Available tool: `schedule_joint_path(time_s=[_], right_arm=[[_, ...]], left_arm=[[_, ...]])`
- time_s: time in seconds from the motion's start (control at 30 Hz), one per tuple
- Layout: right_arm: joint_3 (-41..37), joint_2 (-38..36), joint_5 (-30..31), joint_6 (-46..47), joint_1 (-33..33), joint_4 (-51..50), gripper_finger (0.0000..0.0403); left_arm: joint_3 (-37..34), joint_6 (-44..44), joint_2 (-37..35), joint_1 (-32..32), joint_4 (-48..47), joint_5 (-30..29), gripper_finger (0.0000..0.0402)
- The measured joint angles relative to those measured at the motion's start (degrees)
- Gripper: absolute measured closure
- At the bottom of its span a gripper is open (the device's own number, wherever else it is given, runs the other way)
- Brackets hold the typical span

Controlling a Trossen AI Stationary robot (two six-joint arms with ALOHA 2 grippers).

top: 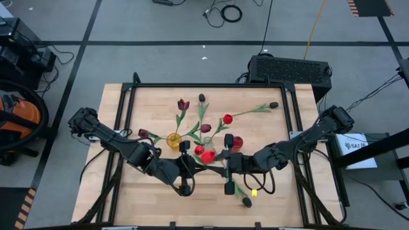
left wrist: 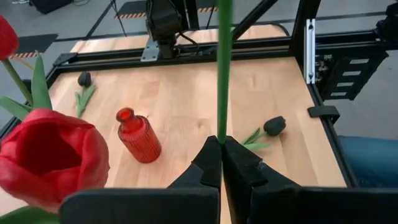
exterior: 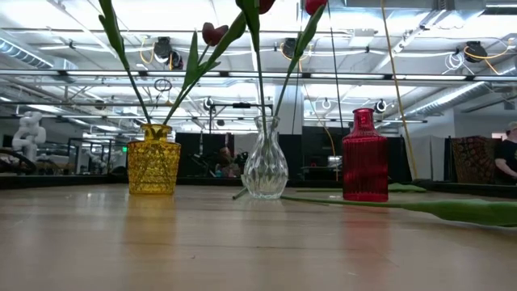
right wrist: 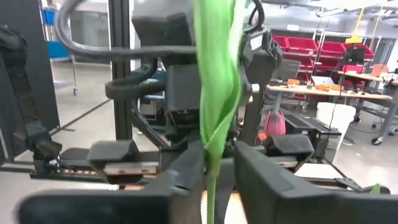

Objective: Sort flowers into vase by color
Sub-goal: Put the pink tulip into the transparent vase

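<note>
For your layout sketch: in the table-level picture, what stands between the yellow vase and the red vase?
A clear glass vase holding green stems stands between the yellow vase and red vase, in the low view.

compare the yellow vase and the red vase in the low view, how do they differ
The yellow vase is squat, wide-mouthed and textured; the red vase is taller with a narrow neck. The yellow vase holds stems; the red vase shows none. Both stand upright on the table.

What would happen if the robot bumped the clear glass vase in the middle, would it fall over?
It might. The clear vase has a round belly and a thin neck, and the tall tulip stems rise far above it, so it is probably top-heavy. It looks like glass, so likely slippery on the wooden table and breakable.
</note>
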Motion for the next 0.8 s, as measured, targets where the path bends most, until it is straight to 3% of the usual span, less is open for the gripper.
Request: schedule_joint_path(time_s=[0.13, 0.57, 0.8], right_arm=[[-0.02, 0.00, 0.03, -0.83, 0.00, -0.75, 0.0392], [-0.02, -3.31, 1.37, 0.03, 2.15, -7.35, 0.0398], [-1.86, -7.86, 4.30, 3.22, 4.04, -15.04, 0.0401]], left_arm=[[0.00, -0.02, 0.00, -0.01, -0.38, 0.00, 0.0387], [0.00, -0.04, -0.05, -5.58, -3.73, -2.03, 0.0271], [0.00, -0.92, -0.95, -7.81, -9.47, -2.51, 0.0254]])
